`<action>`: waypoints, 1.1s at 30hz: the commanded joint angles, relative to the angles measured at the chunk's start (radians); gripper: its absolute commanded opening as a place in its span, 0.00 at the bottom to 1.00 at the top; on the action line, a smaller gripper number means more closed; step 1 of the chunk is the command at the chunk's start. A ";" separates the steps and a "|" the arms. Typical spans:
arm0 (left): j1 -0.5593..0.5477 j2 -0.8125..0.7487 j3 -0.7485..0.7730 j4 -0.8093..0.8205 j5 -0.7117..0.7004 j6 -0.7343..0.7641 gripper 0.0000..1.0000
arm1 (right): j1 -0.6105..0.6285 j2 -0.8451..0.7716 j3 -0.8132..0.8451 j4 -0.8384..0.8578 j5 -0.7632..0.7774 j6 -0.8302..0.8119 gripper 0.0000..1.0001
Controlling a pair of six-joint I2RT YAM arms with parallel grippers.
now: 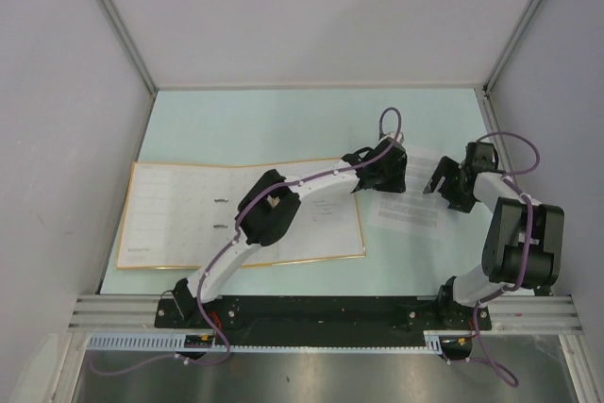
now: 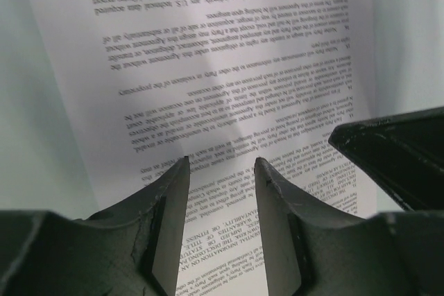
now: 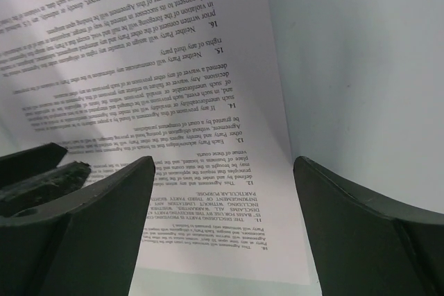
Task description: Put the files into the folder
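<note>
One folder (image 1: 170, 219), open flat at 9 o'clock on the pale surface (image 1: 283, 120), with the left arm (image 1: 311, 186) stretched across its right half. One set of files (image 1: 412, 212) just beside it at 3 o'clock, outside the folder; sheet count not readable. Left gripper (image 2: 222, 164) over the print, jaws slightly apart, holding nothing. Right gripper (image 3: 223, 164) at the sheet edge, jaws wide apart.

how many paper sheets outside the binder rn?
1 visible: the files lie on the table just right of the open folder, beneath the left gripper and right gripper. Further sheets could be stacked underneath; cannot tell.
</note>
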 commanded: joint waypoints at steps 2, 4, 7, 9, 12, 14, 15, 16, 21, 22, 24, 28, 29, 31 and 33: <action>0.009 0.030 0.053 0.011 0.042 -0.062 0.47 | 0.039 0.011 -0.006 0.013 0.107 -0.028 0.87; 0.011 0.038 0.050 0.010 0.045 -0.069 0.47 | 0.049 0.024 -0.007 0.011 0.122 -0.030 0.87; 0.015 0.041 0.038 0.003 0.045 -0.081 0.47 | 0.075 0.044 -0.007 0.016 0.130 -0.033 0.87; 0.020 0.042 0.031 -0.006 0.048 -0.098 0.47 | 0.089 0.046 -0.009 0.008 0.159 -0.034 0.87; 0.026 0.041 0.015 -0.009 0.059 -0.105 0.47 | 0.094 0.037 -0.009 0.002 0.188 -0.033 0.87; 0.028 0.041 0.001 0.000 0.062 -0.112 0.47 | 0.100 0.011 -0.009 -0.003 0.226 -0.037 0.87; 0.031 0.042 -0.010 0.003 0.073 -0.113 0.47 | 0.100 0.003 -0.009 -0.007 0.235 -0.037 0.88; 0.031 0.042 -0.013 0.005 0.076 -0.118 0.46 | 0.100 -0.002 -0.009 -0.009 0.254 -0.037 0.88; 0.034 0.046 -0.021 0.008 0.087 -0.118 0.46 | 0.097 0.038 -0.009 -0.014 0.243 -0.036 0.88; 0.035 0.049 -0.022 0.008 0.093 -0.118 0.46 | 0.098 0.044 -0.009 -0.011 0.220 -0.034 0.88; 0.037 0.049 -0.022 0.008 0.094 -0.121 0.46 | 0.105 0.060 -0.010 0.003 0.191 -0.033 0.88; 0.037 0.053 -0.027 0.006 0.105 -0.130 0.46 | 0.115 0.075 -0.024 0.048 0.061 -0.030 0.87; 0.038 0.053 -0.027 0.008 0.111 -0.133 0.47 | 0.115 0.078 -0.029 0.066 0.044 -0.025 0.87; 0.040 0.056 -0.030 0.011 0.117 -0.138 0.46 | 0.112 0.087 -0.035 0.085 -0.010 -0.020 0.86; 0.041 0.062 -0.027 0.010 0.127 -0.142 0.46 | 0.109 0.089 -0.038 0.104 -0.031 -0.017 0.87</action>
